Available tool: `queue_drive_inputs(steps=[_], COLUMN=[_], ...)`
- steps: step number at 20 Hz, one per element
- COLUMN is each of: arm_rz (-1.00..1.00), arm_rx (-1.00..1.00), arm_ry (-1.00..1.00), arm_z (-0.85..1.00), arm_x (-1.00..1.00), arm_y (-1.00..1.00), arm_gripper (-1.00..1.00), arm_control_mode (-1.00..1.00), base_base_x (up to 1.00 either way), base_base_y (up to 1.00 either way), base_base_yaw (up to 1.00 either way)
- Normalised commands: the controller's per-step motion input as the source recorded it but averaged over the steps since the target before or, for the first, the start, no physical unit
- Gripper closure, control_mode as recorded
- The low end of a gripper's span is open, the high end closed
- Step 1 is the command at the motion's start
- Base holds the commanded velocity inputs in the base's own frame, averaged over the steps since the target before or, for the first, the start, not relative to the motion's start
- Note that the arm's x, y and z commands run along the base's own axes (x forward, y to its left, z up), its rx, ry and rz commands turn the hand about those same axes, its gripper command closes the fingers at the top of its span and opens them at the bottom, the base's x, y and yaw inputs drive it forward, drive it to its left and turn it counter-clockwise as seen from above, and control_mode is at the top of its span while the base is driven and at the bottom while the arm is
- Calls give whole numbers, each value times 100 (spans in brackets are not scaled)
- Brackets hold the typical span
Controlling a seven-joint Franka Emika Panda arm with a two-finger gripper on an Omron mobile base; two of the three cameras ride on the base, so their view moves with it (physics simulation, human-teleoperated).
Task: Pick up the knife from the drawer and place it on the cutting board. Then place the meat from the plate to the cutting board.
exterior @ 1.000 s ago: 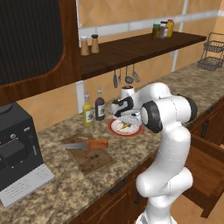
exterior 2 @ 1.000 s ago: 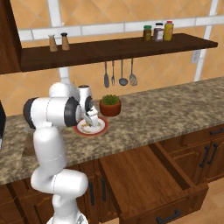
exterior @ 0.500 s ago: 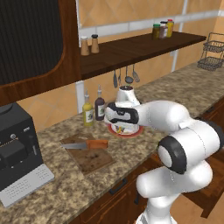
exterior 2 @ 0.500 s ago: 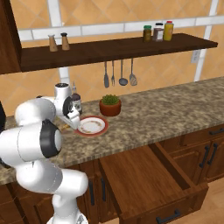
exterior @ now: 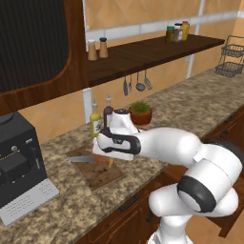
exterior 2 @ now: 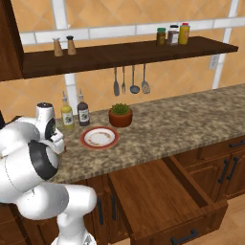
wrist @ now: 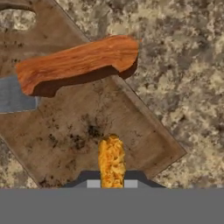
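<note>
Orange meat (wrist: 111, 158) clamped in claw (wrist: 111, 183), now moved from plate (exterior 2: 99, 138) to over cutting board (wrist: 131, 131)

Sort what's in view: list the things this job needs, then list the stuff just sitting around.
Job things: knife lying on the cutting board; meat in the gripper over the board; plate, now bare; open drawer.

Just about: coffee machine, two bottles, potted plant, hanging utensils, shelf jars.

Home kitchen, rendered. Granite counter (exterior 2: 182, 119) w/ wood cabinets (exterior 2: 215, 162); utensils (exterior 2: 129, 81) hang below spice shelf (exterior 2: 129, 50). Coffee machine (exterior: 19, 162) at left.
</note>
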Motion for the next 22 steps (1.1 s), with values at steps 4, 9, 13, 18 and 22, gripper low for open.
queue_drive_inputs(steps=[4,9,13,18,22], arm_rz=[2,0,0,0,0], arm_rx=[-2,-4,-1,0,1], arm_ry=[27,16,4,0,-16], arm_z=[-18,-16,-3,3,84], arm_x=[8,-4,2,-2,-76], arm_y=[72,31,1,-2,-56], arm_gripper=[100,100,-100,-100,-100], arm_control_mode=[-100,-100,-100,-100,-100], base_base_x=[0,0,0,0,0], base_base_y=[0,0,0,0,0], base_base_yaw=[0,0,0,0,0])
